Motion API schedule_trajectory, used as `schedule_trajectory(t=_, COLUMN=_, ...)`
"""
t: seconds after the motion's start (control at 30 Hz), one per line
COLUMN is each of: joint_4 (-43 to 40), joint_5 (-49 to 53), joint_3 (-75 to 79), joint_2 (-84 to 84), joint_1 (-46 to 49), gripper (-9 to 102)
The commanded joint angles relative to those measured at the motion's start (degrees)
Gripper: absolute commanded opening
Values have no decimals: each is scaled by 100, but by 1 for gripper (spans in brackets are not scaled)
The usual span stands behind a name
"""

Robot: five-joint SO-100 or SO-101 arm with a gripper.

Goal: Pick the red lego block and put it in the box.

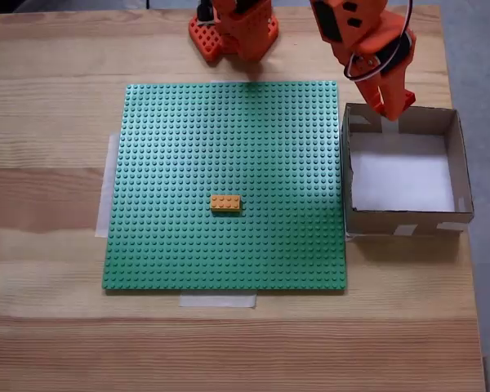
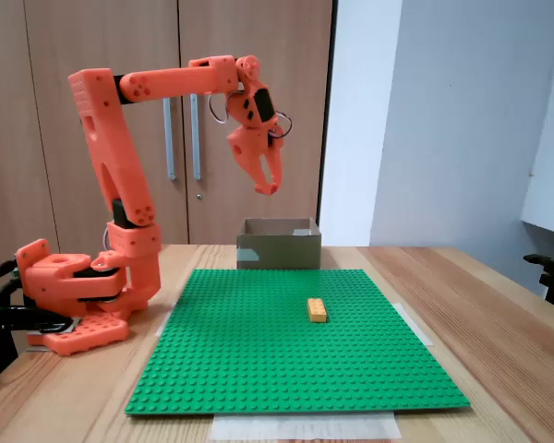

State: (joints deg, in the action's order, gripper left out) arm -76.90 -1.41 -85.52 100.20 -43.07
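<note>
Fixed view: square cardboard box (image 1: 462, 167)

Green studded baseplate (image 1: 229, 163); orange-yellow brick (image 1: 225, 202); brown box (image 1: 465, 175).

Pale wood tabletop (image 1: 49, 327), green studded baseplate (image 1: 188, 131) taped flat — the box (image 1: 465, 175) beneath the gripper (image 1: 394, 110), arm's base (image 2: 69, 295) alongside

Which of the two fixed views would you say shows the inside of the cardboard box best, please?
The fixed view from above: the box shows its white floor and all four walls. The side-on fixed view shows only the box's outer front wall and the top of its inner back wall.
</note>
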Motion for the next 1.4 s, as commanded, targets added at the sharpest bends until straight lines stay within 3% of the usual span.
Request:
schedule_trajectory(t=0.0, joint_4=88, joint_5=-26, joint_3=264, joint_2=-79, joint_1=132, gripper=-1)
schedule_trajectory(t=0.73, joint_4=343, joint_5=9, joint_3=396, joint_2=-879, joint_1=439, gripper=-1)
schedule_trajectory(t=1.37, joint_4=343, joint_5=-141, joint_3=545, joint_2=-1310, joint_1=105, gripper=-1)
